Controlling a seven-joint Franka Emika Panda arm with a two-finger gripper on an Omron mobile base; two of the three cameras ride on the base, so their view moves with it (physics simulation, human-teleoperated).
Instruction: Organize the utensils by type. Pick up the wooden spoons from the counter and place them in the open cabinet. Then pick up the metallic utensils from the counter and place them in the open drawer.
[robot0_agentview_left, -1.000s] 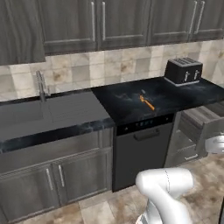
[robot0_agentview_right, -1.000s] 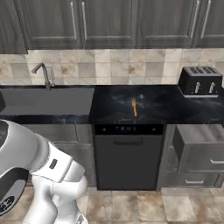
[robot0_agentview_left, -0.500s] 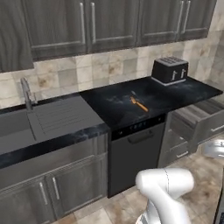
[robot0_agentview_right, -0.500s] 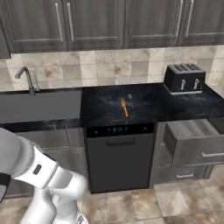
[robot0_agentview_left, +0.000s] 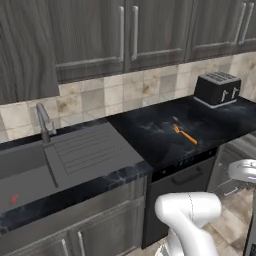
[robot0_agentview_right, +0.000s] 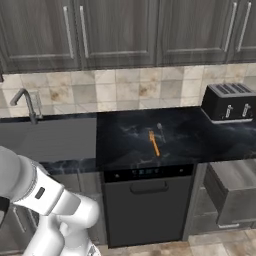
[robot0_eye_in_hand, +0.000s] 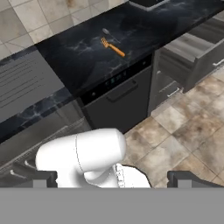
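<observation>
Lying on the dark counter (robot0_agentview_left: 150, 135) above the dishwasher (robot0_agentview_right: 147, 205), an orange-handled utensil (robot0_agentview_right: 154, 143) with a small metallic utensil (robot0_agentview_right: 160, 127) just beside it on the backsplash side, toaster (robot0_agentview_right: 229, 101) well off toward the drawer end; open drawer (robot0_eye_in_hand: 192, 48) just beside the dishwasher; claw (robot0_eye_in_hand: 111, 179) fingers spread wide, gripping nothing, well apart from the dishwasher

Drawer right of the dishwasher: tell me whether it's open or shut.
Open. The drawer is pulled out past the dishwasher front, its grey inside bare from above; the right base view shows it jutting out too.
</observation>
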